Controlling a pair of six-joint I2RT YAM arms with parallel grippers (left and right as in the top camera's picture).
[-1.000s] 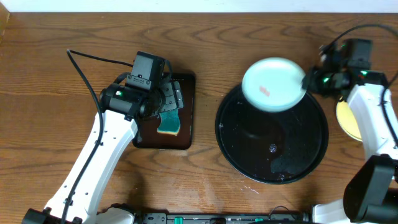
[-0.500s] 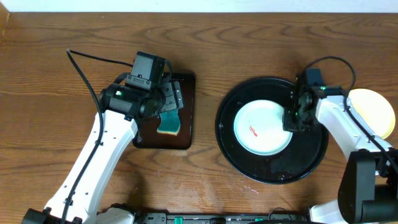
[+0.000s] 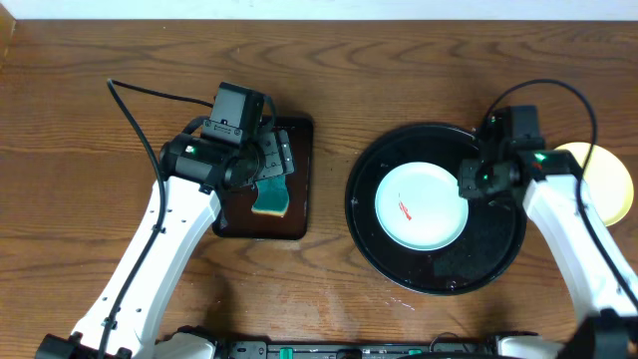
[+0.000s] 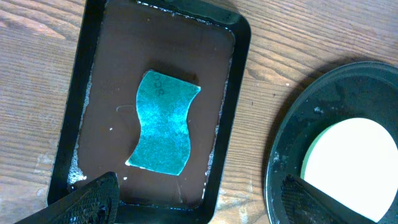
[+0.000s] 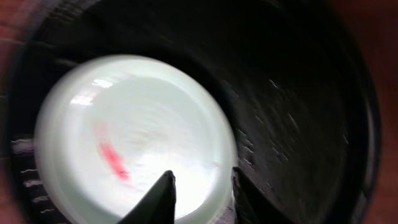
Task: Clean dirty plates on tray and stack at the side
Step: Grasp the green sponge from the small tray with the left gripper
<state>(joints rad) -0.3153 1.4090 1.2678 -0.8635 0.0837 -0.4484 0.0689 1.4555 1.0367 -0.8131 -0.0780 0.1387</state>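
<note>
Right hand (image 5: pixel 200 179) over rim of face-up plate (image 5: pixel 124 124) in tray (image 5: pixel 298 93)

Wood table (image 3: pixel 399 70): black tray (image 3: pixel 478 254), brown tray (image 3: pixel 297 199), yellow plate (image 3: pixel 612 189).

The overhead view looks straight down on the whole table (image 3: pixel 419 70), the left wrist view looks down from well above the brown tray (image 4: pixel 186 62), and the close, blurred right wrist view shares with both the plate (image 5: pixel 124 124) in the black tray (image 5: pixel 298 93).
</note>
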